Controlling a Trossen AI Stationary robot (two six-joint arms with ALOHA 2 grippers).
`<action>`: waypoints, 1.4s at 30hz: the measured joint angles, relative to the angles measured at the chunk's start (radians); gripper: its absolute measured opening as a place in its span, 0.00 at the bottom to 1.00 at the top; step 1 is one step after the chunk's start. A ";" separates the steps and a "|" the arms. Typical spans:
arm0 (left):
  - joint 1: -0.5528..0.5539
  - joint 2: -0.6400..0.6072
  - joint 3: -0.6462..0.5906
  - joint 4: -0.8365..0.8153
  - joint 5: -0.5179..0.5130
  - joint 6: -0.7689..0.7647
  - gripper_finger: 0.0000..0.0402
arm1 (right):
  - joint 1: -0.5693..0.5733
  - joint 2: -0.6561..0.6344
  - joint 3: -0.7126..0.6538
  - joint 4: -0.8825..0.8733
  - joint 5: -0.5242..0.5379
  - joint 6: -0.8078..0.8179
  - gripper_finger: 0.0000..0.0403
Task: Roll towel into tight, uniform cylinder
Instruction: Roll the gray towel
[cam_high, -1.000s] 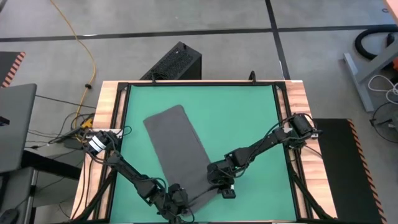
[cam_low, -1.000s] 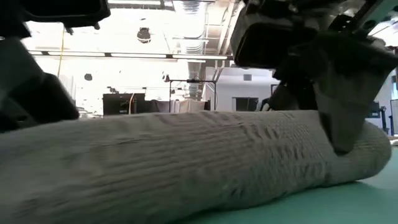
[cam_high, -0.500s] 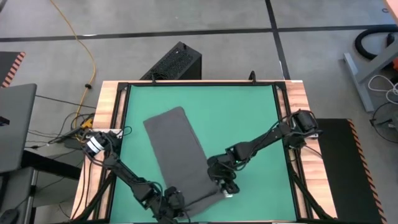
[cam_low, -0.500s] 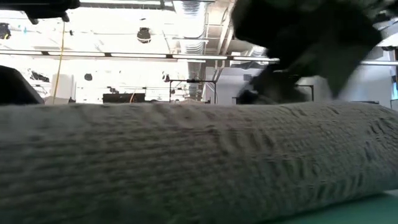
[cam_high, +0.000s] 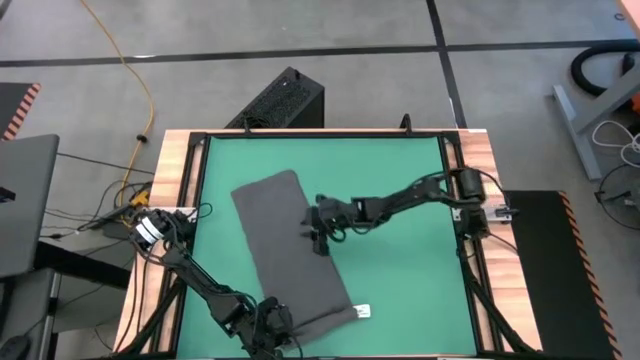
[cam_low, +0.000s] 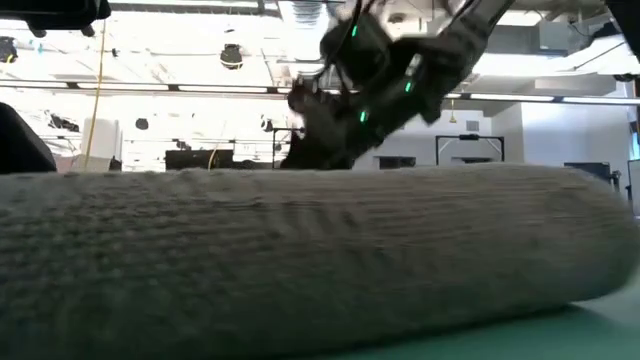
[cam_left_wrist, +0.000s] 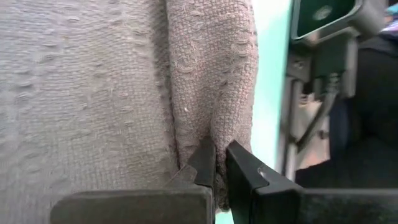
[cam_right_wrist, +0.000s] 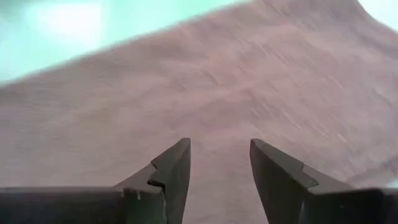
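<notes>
The dark grey towel (cam_high: 285, 245) lies spread on the green mat (cam_high: 400, 190), slanting from the far left toward the near edge. Its near end is a narrow roll (cam_high: 315, 320) that fills the low view (cam_low: 300, 260). A small white tag (cam_high: 362, 312) sticks out at the roll's right end. My left gripper (cam_high: 272, 325) is at the roll's left end, shut on it. My right gripper (cam_high: 320, 238) is open above the towel's right edge, about halfway along, and touches nothing; its wrist view shows the flat cloth (cam_right_wrist: 217, 81) beneath the fingers. My left gripper pinches a raised ridge of the rolled cloth (cam_left_wrist: 214, 146) between its two fingertips, several layers, at the roll's left end. The fingers come from the near left, lying along the roll. The roll lies on the mat.
A wooden frame (cam_high: 170, 200) borders the mat. A black box (cam_high: 280, 100) stands beyond the far edge, and cables (cam_high: 130, 205) lie at the left. A camera mount (cam_left_wrist: 323, 37) stands at the near edge beside the roll. Bare mat lies to the towel's right.
My right gripper has let go of the towel's near right corner, risen, and gone toward the far edge and left to the towel's middle. The released corner was already on the mat, and the near end now lies as a level roll with the white tag showing.
</notes>
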 joint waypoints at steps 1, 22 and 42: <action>0.000 -0.010 0.000 -0.019 -0.011 -0.001 0.00 | -0.013 0.018 0.000 0.011 0.001 0.000 0.46; -0.010 -0.092 -0.102 -0.057 -0.098 0.000 0.00 | -0.041 0.006 -0.004 -0.232 0.246 0.158 0.33; 0.031 -0.151 -0.102 -0.055 -0.012 0.208 0.00 | 0.482 -0.474 -0.441 0.129 0.291 0.138 0.33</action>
